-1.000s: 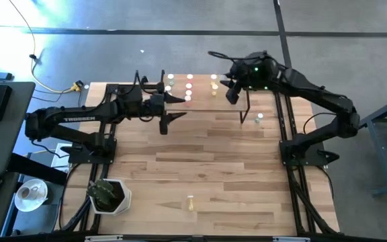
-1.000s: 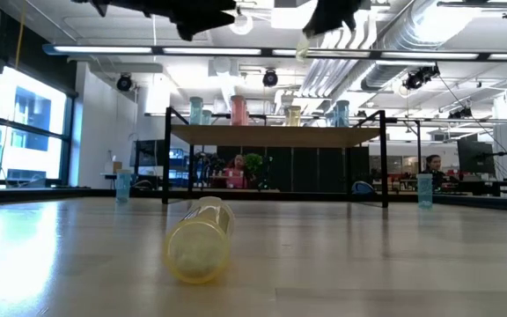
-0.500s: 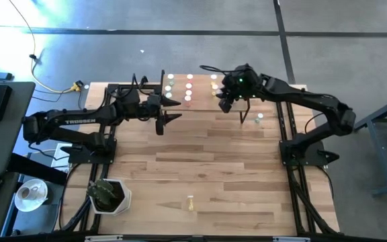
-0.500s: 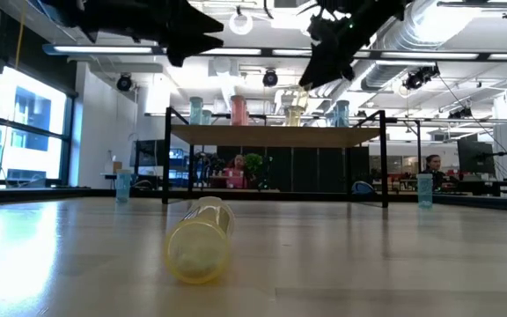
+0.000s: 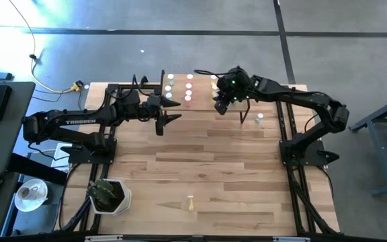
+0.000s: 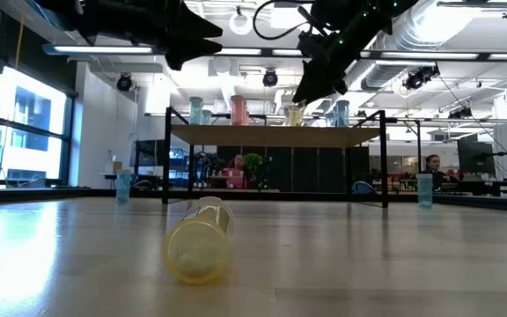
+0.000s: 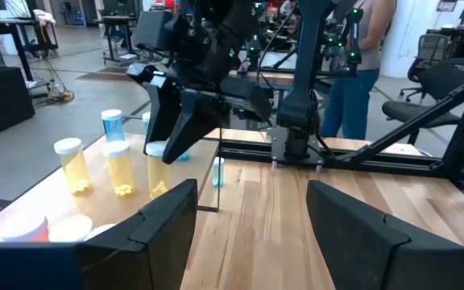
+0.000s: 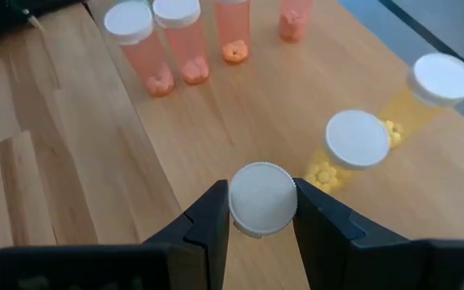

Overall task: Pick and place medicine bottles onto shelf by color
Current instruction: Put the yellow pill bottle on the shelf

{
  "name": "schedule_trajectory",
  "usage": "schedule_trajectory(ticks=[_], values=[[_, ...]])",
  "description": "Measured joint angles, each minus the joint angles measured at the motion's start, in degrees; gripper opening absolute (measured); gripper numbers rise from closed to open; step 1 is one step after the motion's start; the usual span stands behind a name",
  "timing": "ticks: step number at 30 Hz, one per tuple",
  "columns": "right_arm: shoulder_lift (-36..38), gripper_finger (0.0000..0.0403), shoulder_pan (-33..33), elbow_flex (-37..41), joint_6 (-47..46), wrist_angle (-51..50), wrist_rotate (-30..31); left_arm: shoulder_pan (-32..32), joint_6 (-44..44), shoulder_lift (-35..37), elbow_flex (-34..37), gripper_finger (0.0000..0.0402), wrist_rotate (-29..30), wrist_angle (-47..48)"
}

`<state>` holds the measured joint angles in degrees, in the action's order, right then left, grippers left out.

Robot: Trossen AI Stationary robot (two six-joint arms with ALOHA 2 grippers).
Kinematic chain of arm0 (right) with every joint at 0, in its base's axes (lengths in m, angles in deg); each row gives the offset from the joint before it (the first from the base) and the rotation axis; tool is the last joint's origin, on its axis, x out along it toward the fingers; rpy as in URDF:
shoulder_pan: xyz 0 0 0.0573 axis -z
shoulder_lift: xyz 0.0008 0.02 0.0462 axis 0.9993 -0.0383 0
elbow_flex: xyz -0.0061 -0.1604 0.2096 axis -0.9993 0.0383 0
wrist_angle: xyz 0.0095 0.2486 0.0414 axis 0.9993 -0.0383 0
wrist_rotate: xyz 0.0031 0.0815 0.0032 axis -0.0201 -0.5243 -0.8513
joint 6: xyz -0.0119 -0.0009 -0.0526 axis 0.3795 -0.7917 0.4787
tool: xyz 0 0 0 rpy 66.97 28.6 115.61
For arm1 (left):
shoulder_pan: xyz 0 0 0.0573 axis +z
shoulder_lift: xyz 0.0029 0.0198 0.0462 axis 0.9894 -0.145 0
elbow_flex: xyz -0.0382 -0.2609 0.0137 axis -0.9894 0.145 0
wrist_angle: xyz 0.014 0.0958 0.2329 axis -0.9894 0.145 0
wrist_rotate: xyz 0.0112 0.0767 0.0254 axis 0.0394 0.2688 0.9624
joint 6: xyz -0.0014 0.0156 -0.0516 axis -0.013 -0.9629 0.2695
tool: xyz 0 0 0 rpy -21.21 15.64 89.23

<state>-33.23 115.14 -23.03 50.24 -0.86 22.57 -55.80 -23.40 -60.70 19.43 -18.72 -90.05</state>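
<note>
The shelf (image 5: 203, 106) stands at the table's far side with green, pink and yellow medicine bottles upright on it. My right gripper (image 5: 219, 105) slants down over its right part, shut on a yellow bottle with a white cap (image 8: 263, 189). Two more yellow bottles (image 8: 353, 145) stand just beyond it, and pink ones (image 8: 163, 48) stand further along. My left gripper (image 5: 173, 111) hovers open at the shelf's near left, holding nothing. Another yellow bottle (image 6: 199, 239) lies on its side near the table's front edge. My right gripper pinches the yellow bottle at its top, by the white cap (image 8: 263, 211), between its two fingers (image 8: 208, 213). The fingers slant down from above and from the table's right. The bottle stands upright below them (image 7: 158, 171). I cannot tell whether its bottom rests on the shelf.
A small bluish bottle (image 5: 259, 119) stands on the table right of the shelf, and another (image 6: 123, 185) to its left. A pot with a dark plant (image 5: 107, 195) sits at the near left. Bare tabletop (image 5: 213, 161) lies between the shelf and the lying bottle.
My right gripper has come down and toward the table's left with the yellow bottle, from above the shelf's right end to low over the row of yellow bottles, tipping further down. My left gripper has sunk a little and stayed open.
</note>
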Motion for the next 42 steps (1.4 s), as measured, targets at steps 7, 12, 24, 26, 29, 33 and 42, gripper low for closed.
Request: schedule_trajectory(ticks=[7,12,24,26,29,33,42], values=[[0.0,0.0105,0.0,-3.7,0.6,-3.8,0.0,0.0,0.0,0.0,0.0,0.0225,0.0,0.0],[-1.5,0.0105,0.0,-3.7,0.4,-4.2,0.0,0.0,0.0,0.0,0.0,0.0225,0.0,0.0],[-3.0,0.0105,-0.3,-3.7,1.3,-4.0,2.5,0.0,0.0,0.0,0.0,0.0225,0.0,0.0],[-3.0,0.0105,-0.3,-3.7,1.4,-4.0,2.5,0.0,0.0,0.0,0.0,0.0225,0.0,0.0],[-3.0,0.0105,-0.3,-3.7,1.5,-3.9,2.5,0.0,0.0,0.0,0.0,0.0225,0.0,0.0],[-3.0,0.0106,-0.3,-3.7,2.9,-4.0,2.5,0.0,0.0,0.0,0.0,0.0225,0.0,0.0],[-3.1,0.0106,-0.3,-3.7,2.9,-3.8,2.5,0.0,0.0,0.0,0.0,0.0225,0.0,0.1]])
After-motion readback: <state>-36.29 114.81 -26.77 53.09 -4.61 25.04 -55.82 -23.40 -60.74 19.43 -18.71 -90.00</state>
